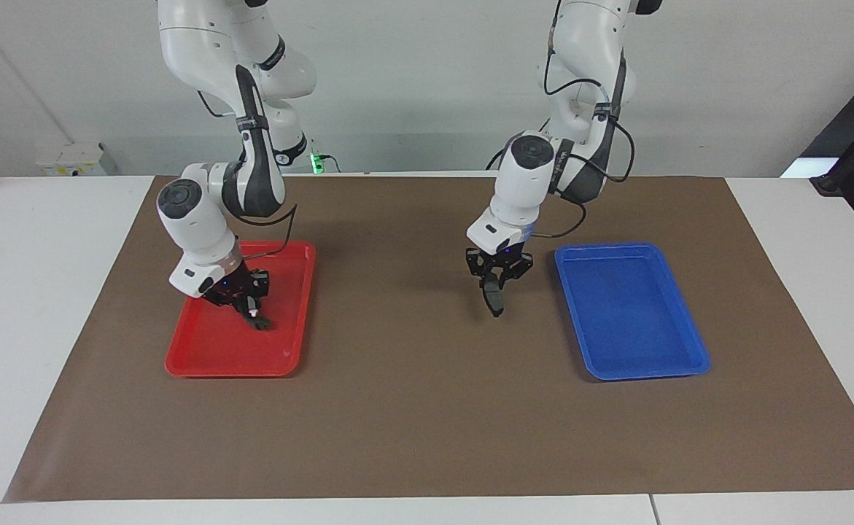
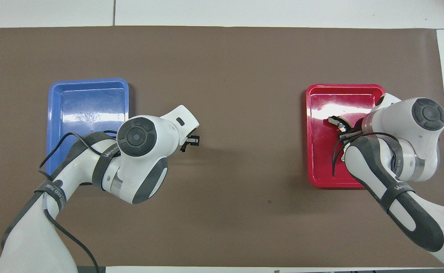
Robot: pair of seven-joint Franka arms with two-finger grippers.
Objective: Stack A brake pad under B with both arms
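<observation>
Plain white wall (image 1: 412,87) at the back, white surface (image 1: 33,292) below it, covered almost end to end by a brown mat (image 1: 427,423). On the mat, 2 shallow trays well apart: a blue tray (image 1: 649,375) toward the left arm's end, holding nothing, and a red tray (image 1: 226,372) toward the right arm's end. Reaching in from its base, the left arm (image 1: 525,171), bent down over the bare mat between the 2 trays, much closer to the blue one. Under it, up in the air, the left end effector (image 1: 496,290), fingers pressed together on the A brake pad (image 1: 496,300), pinching that short, dull dark-grey piece by its upper part and letting it hang nearly upright, clear of the mat, with a soft shadow beneath. Seen from overhead, mostly hidden by the white wrist, with only the black tip of the left end effector (image 2: 191,141) poking out over the bare mat, well clear of the blue tray's rim. Over at the red tray, the right arm (image 1: 193,219), lowered steeply into it. Inside that tray, the right end effector (image 1: 251,313), fingers closed on B (image 1: 260,322), gripping the slim crescent with its shiny pale strip, low over the tray's middle. Impossible to tell whether B rests on the tray floor or sits just off it.
</observation>
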